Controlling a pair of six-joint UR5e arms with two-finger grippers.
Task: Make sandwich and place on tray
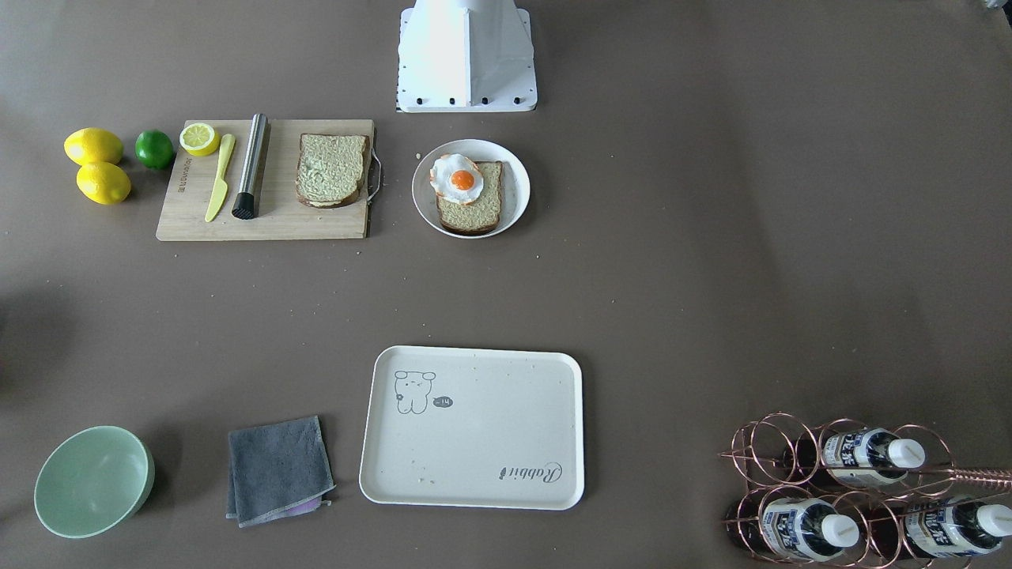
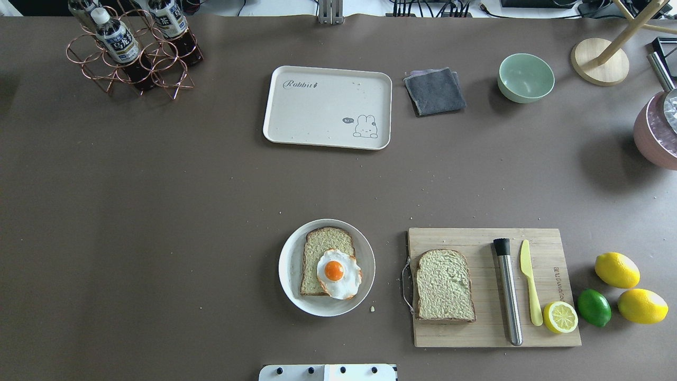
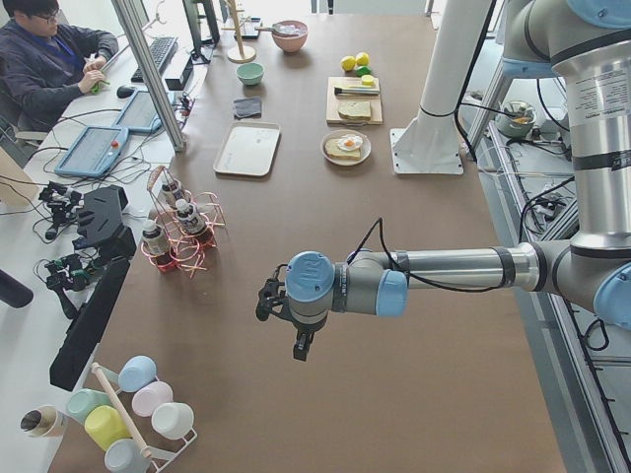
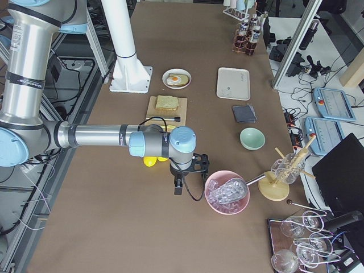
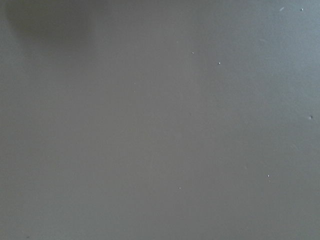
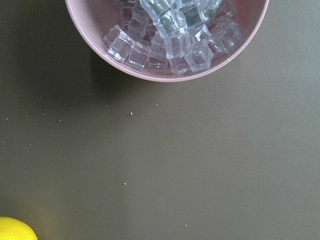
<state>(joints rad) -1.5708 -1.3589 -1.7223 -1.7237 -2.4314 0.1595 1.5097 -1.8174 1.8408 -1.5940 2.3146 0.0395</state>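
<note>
One bread slice (image 2: 323,246) lies on a round white plate (image 2: 288,264) with the fried egg (image 2: 338,273) on its near half. The second bread slice (image 2: 443,286) lies on the wooden cutting board (image 2: 476,241), to the right of the plate. The cream tray (image 2: 322,108) lies bare at the far middle of the table; it also shows in the front view (image 1: 474,427). My left gripper (image 3: 268,299) hovers over bare table far to the left. My right gripper (image 4: 198,166) hovers beside a pink ice bowl (image 4: 226,192). I cannot tell whether either is open or shut.
On the board lie a steel muddler (image 2: 509,291), a yellow knife (image 2: 530,288) and a lemon half (image 2: 560,317). Two lemons (image 2: 616,270) and a lime (image 2: 593,307) sit beside it. A grey cloth (image 2: 435,91), a green bowl (image 2: 525,77) and a bottle rack (image 2: 132,50) stand at the back.
</note>
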